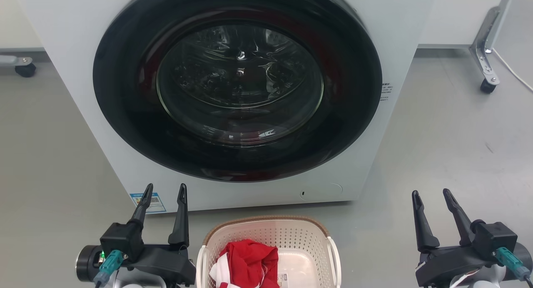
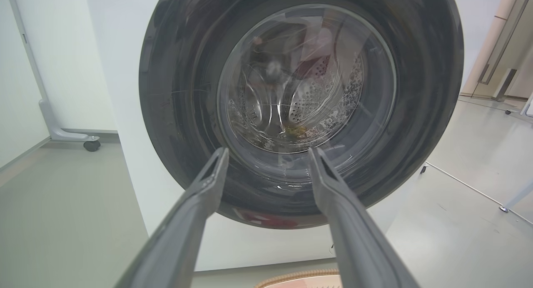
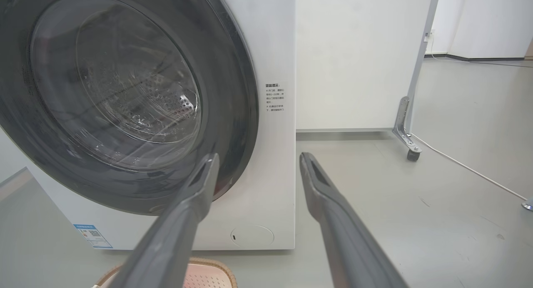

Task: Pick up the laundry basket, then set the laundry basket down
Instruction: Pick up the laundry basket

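Flanking near basket [image 1: 266,218] with left gripper [image 1: 165,187] and right gripper [image 1: 431,192], fingers spread, empty, likely poised for its side handles [image 1: 334,254].

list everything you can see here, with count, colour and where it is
washing machine: 1, white with a dark round glass door, on the floor straight ahead
sticker: 1, blue, low left on the washer's front
laundry basket: 1, cream with a brown rim, on the floor in front of the washer
cloth: 1 bundle, red and white, inside the basket
castors: 2, black, far left and far right
cable: 1, white, on the floor far right
floor: grey
left gripper: 1, dark, open, left of the basket
right gripper: 1, dark, open, right of the basket
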Robot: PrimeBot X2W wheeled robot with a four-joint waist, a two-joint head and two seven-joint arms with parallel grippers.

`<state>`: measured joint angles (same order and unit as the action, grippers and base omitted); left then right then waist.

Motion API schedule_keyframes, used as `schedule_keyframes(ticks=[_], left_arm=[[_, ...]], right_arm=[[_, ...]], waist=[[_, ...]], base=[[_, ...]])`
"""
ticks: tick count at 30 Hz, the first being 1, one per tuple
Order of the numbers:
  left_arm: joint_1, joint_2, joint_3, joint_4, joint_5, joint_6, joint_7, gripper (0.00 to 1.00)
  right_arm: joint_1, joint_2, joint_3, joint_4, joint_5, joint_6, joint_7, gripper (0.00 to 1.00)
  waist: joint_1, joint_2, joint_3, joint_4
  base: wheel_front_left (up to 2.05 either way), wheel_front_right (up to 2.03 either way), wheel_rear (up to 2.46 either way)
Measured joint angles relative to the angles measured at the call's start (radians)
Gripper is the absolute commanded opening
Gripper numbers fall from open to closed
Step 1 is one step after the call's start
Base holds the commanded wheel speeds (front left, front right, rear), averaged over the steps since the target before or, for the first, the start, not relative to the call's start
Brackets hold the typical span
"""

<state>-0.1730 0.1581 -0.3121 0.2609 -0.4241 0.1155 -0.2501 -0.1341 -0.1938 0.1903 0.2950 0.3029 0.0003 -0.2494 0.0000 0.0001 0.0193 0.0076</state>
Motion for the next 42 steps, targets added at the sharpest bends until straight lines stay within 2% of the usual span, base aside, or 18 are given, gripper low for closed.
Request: schedule_keyframes(ticks=[16, 42], left_arm=[[-0.010, -0.005, 0.002, -0.026, 0.003, 0.000, 0.002, 1.00], [-0.275, -0.040, 0.011, 0.028, 0.002, -0.002, 0.057, 1.00]], right_arm=[[-0.039, 0.014, -0.004, -0.026, -0.005, 0.012, 0.000, 1.00], [-0.251, 0.033, -0.020, -0.004, -0.006, 0.028, -0.005, 1.00]], waist=[[0.0000, 0.0000, 0.093, 0.001], [0.0003, 0.0001, 0.469, 0.019]], base=[[0.00, 0.00, 0.00], [0.00, 0.00, 0.00]])
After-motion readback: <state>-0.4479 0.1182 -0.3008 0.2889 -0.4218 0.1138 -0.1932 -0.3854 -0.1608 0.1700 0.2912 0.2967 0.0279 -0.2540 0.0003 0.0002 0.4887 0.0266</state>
